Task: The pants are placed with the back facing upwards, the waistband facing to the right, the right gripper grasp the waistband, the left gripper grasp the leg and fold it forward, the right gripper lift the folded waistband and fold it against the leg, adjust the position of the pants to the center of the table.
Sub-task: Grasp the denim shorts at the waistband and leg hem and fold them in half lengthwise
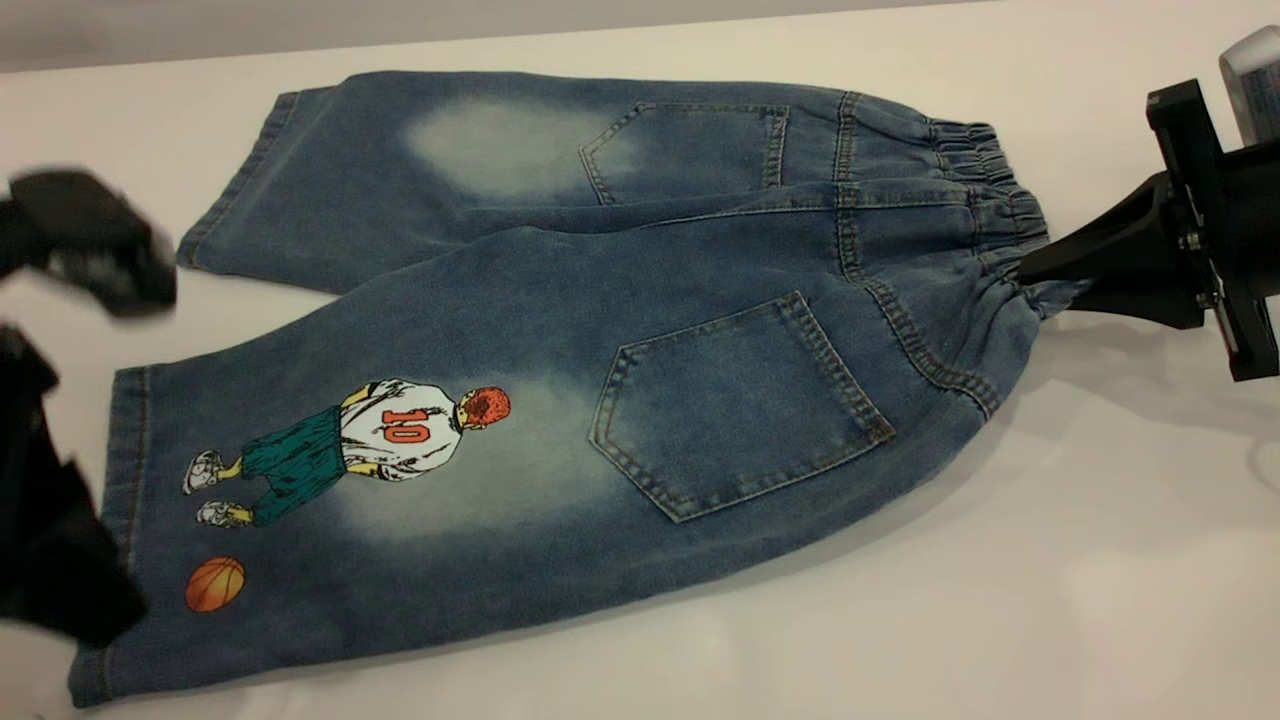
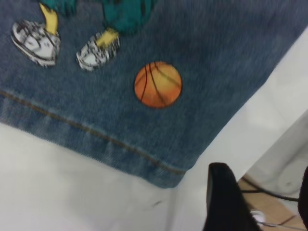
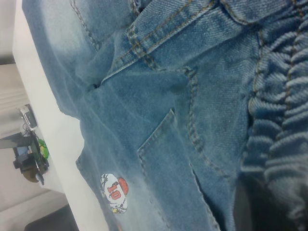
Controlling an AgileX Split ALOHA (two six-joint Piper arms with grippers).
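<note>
The pants lie flat on the white table, back pockets up, legs pointing left. The gathered waistband is at the right end, and my right gripper is shut on its near part, with the fabric drawn into a pinched point there. In the right wrist view the ruched waistband lies right beside the dark finger. The printed leg lies nearest the front. My left gripper hovers open just past that leg's hem corner, holding nothing; it appears blurred at the left edge.
The plain leg with a faded patch lies behind the printed one. In the left wrist view the table's corner and floor with cables lie just beyond the hem. Bare white tabletop stretches in front and to the right of the pants.
</note>
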